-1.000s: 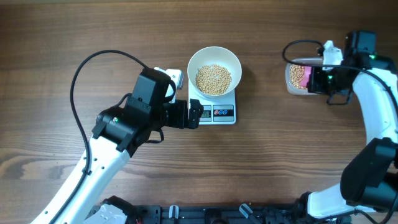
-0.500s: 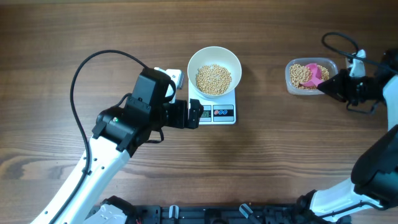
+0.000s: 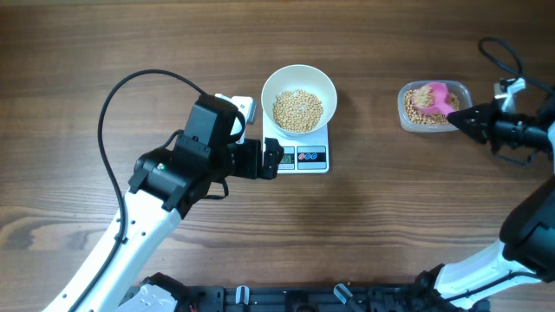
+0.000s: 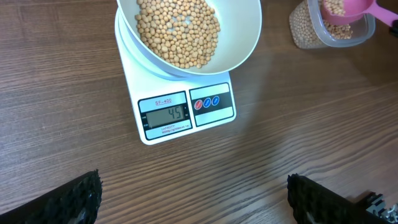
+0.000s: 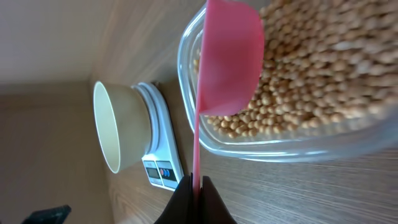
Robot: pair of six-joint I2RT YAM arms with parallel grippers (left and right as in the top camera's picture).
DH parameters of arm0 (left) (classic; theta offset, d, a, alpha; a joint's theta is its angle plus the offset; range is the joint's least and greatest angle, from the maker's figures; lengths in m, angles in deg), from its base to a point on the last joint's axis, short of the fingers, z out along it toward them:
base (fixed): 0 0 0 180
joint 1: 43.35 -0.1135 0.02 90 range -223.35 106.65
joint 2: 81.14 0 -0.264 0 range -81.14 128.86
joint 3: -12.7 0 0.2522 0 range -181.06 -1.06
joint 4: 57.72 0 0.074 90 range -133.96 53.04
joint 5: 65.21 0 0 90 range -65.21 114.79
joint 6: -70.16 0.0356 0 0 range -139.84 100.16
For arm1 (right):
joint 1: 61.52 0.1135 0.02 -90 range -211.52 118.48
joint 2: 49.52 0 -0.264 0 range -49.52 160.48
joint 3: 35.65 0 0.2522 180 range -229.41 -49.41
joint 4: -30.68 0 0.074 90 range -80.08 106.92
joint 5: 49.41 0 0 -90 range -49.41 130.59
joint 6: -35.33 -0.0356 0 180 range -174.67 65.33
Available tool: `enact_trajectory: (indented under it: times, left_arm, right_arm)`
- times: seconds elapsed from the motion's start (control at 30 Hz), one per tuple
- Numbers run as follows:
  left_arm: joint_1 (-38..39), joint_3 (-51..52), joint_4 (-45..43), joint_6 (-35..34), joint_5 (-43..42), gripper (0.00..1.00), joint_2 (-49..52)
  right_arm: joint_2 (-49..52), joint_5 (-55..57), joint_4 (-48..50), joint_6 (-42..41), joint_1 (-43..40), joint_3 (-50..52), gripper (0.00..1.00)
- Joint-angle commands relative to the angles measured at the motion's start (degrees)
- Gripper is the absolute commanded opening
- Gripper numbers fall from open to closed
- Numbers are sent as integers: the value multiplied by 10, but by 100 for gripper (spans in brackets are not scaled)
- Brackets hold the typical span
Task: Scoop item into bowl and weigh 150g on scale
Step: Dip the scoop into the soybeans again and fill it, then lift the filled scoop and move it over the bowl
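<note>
The white bowl point(image 3: 298, 87) stands on the white scale point(image 3: 310, 159) and holds a layer of tan beans point(image 3: 298, 110). The scale's display point(image 4: 163, 114) reads 45. My left gripper point(image 4: 199, 205) hovers open at the left edge of the scale, with nothing between its fingers point(image 4: 74, 199). My right gripper point(image 3: 466, 119) is shut on the thin handle of a pink scoop point(image 5: 227, 62). The scoop's cup sits over the beans point(image 5: 311, 74) in the clear tub point(image 3: 414, 111) at the right and holds some beans.
A small white camera is mounted on my left arm's wrist. A black cable point(image 3: 130, 87) loops over the table at the left. Arm bases line the front edge.
My right arm has swung out to the right of the tub. The scoop has turned with it, and its cup now lies over the tub's beans. The left arm has not moved.
</note>
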Motion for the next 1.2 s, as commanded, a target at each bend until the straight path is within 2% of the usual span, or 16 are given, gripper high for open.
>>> enact_trajectory:
  times: [0.0,0.17,0.47,0.53,0.63,0.77,0.9,1.03,1.17]
  left_arm:
    - [3,-10,-1,3,-7,100,2]
    - [3,-10,-1,3,-7,100,2]
    - [3,-10,-1,3,-7,100,2]
    - [3,-10,-1,3,-7,100,2]
    - [3,-10,-1,3,-7,100,2]
    - [3,-10,-1,3,-7,100,2]
    - [3,-10,-1,3,-7,100,2]
    - [3,-10,-1,3,-7,100,2]
    - [3,-10,-1,3,-7,100,2]
  right_arm:
    - [8,-35,-10,10,-28,3,4]
    - [8,-79,-70,79,-57,3,4]
    - [8,-103,-103,84,-63,3,4]
    - [8,-139,-113,84,-63,3,4]
    - [7,-188,-158,136,-58,3,4]
    - [-38,-193,-181,137,-23,3,5]
    - [-87,-195,-125,42,63,2,4]
    - [-130,-165,74,-158,186,2,4]
    - [-142,-153,218,-285,274,2,4]
